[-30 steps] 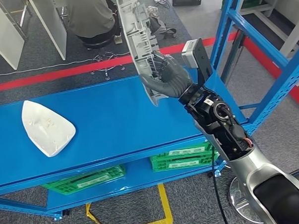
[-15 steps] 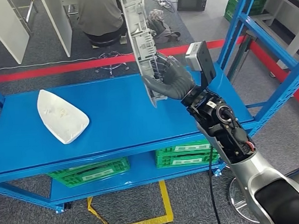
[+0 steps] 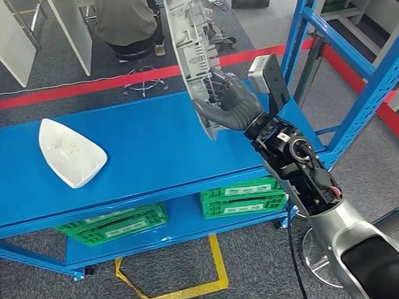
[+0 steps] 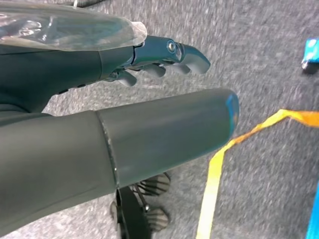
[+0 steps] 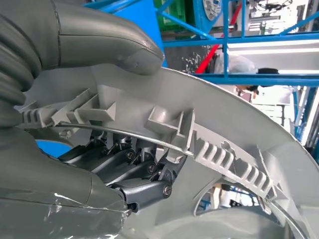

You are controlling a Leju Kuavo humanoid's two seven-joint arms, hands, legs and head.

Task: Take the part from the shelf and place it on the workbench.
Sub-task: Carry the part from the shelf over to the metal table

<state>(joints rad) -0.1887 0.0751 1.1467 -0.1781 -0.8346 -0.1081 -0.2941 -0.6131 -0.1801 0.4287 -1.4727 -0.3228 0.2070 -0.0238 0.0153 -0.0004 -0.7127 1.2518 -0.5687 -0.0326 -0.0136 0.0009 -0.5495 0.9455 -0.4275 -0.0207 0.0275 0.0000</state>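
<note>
From above, the right hand [image 3: 230,103] grips the grey part [image 3: 193,50] upright; its wrist camera reveals fingers [image 5: 127,167] hooked among inner ribs.

The shelf unit is the landmark. The right hand [image 3: 233,107] holds the ribbed part [image 3: 193,54] upright above its right end. A shell-shaped part [image 3: 72,153] lies on its left end. Crates [image 3: 239,199] sit on its lower shelf. Behind it sits a person [image 3: 124,20]; at its right end stands its frame [image 3: 363,69].
</note>
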